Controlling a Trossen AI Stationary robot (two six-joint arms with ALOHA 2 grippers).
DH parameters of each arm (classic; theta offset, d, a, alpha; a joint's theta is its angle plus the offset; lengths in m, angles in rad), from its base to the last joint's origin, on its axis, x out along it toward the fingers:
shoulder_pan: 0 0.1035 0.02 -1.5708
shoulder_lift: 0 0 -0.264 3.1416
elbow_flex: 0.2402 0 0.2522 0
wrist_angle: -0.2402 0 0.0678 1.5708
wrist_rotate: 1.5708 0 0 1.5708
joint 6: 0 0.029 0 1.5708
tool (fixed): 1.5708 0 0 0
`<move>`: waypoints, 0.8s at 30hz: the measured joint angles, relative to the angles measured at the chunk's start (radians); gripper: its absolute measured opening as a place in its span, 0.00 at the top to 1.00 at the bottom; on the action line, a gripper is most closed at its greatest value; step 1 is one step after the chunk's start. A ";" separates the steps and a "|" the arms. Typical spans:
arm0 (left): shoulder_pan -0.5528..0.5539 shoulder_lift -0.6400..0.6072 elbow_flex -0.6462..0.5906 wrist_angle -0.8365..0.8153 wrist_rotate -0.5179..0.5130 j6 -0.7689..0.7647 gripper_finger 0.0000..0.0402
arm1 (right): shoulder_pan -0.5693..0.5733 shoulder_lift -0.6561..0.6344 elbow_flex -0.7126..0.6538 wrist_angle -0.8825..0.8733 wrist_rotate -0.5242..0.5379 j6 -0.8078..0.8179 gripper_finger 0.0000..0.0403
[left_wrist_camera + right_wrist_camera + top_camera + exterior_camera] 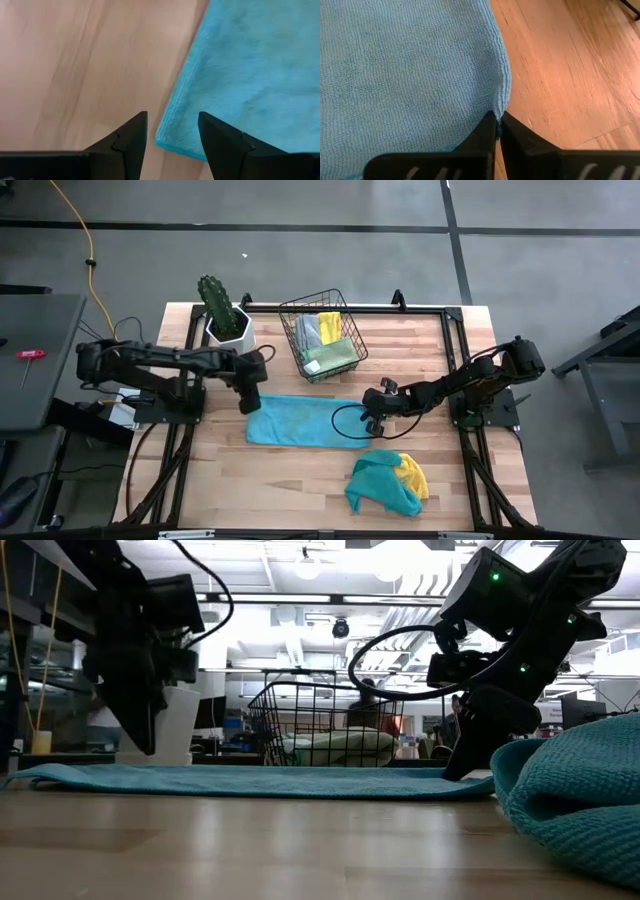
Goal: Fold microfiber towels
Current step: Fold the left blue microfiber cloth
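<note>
Bunched teal and yellow cloths (pixel 388 482) lie at the near edge of the tabletop (pixel 200 470) in the high view, with a flat teal towel (pixel 300 423) spread just behind them. Further back stand a wire basket (pixel 322 335) holding more cloths and a potted cactus (pixel 222 312). The left pincer (pixel 248 402) hangs over the flat towel's left end; the right pincer (pixel 374 420) sits at its right end.

From table height, that towel (pixel 250 780) lies as a thin flat strip, the right pincer (pixel 470 762) down at its edge, the heap (pixel 580 800) looming close.

Looking past the left wrist, the left pincer (pixel 172 145) stands well open and empty, straddling the towel's corner (pixel 172 140) — nothing gripped.

Past the right wrist, the right pincer (pixel 497 131) is pressed fully shut on the towel's hem (pixel 502 95), only a sliver of fabric between its tips.

That thin pinch is the likely risk: a pull could slip the hem free. And if the right side lifts before the left closes, the towel would probably drag and skew — a crooked fold.
</note>
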 joint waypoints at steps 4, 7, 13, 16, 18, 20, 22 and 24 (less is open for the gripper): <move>0.015 0.041 0.000 -0.010 0.022 -0.026 0.58 | 0.000 0.000 0.000 0.001 -0.001 0.000 1.00; 0.014 0.088 0.000 -0.012 0.048 -0.031 0.58 | 0.000 0.000 -0.001 0.002 -0.001 0.000 1.00; 0.014 0.156 0.003 -0.010 0.054 -0.023 0.58 | 0.000 0.000 -0.001 0.004 -0.001 0.000 1.00; 0.014 0.168 0.005 -0.013 0.044 -0.023 0.59 | 0.000 0.000 -0.001 0.004 -0.001 0.000 1.00; 0.014 0.168 0.006 -0.014 0.042 -0.023 0.61 | 0.000 0.000 -0.001 0.004 -0.001 0.000 1.00; 0.011 0.161 0.006 -0.014 0.037 -0.023 0.67 | 0.000 0.000 -0.001 0.004 -0.002 -0.009 1.00; 0.012 0.151 0.010 -0.019 0.036 -0.021 0.77 | 0.001 0.000 -0.001 0.004 -0.002 -0.019 1.00; 0.013 0.143 0.012 -0.024 0.038 -0.012 0.87 | 0.001 -0.004 -0.001 0.004 -0.002 -0.029 1.00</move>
